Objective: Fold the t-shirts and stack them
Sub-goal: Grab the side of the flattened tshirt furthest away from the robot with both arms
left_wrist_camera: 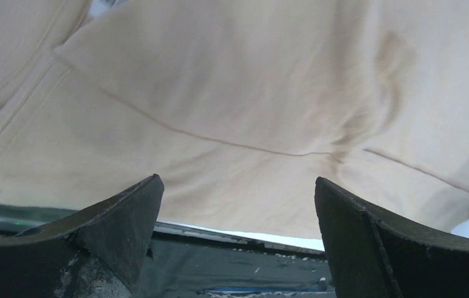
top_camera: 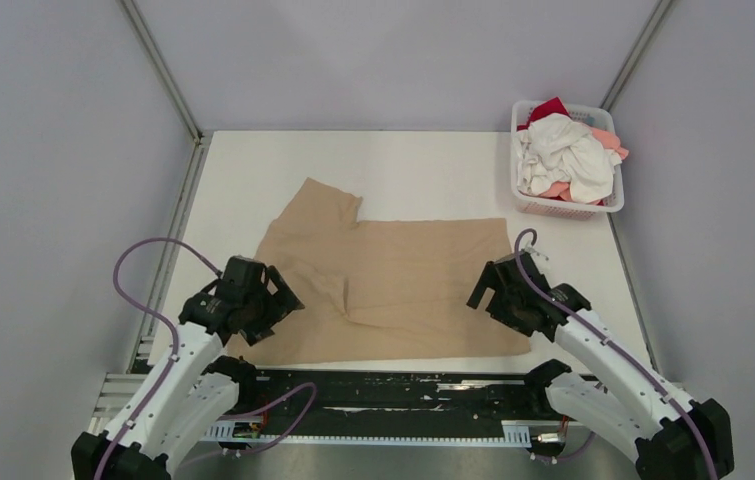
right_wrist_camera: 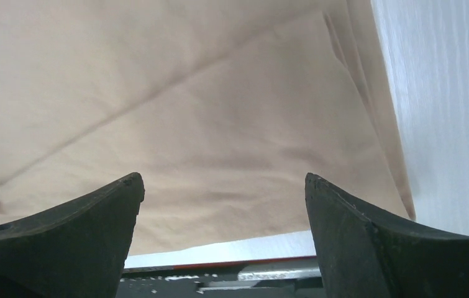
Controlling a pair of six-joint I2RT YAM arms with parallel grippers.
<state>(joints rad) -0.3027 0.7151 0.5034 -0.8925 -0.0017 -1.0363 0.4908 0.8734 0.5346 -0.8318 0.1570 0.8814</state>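
A large tan-beige t-shirt (top_camera: 393, 285) lies spread on the white table (top_camera: 403, 170), one sleeve pointing to the far left. It fills the left wrist view (left_wrist_camera: 232, 105) and the right wrist view (right_wrist_camera: 176, 112). My left gripper (top_camera: 275, 300) hovers over the shirt's near left corner, open and empty (left_wrist_camera: 238, 186). My right gripper (top_camera: 488, 290) hovers over the shirt's near right part, open and empty (right_wrist_camera: 222, 183). White (top_camera: 565, 155), coral-pink (top_camera: 608, 140) and red (top_camera: 550, 108) shirts lie piled in the basket.
A white plastic lattice basket (top_camera: 568, 207) stands at the table's far right corner. A black rail (top_camera: 383, 385) runs along the near edge between the arm bases. Grey walls enclose the table on three sides.
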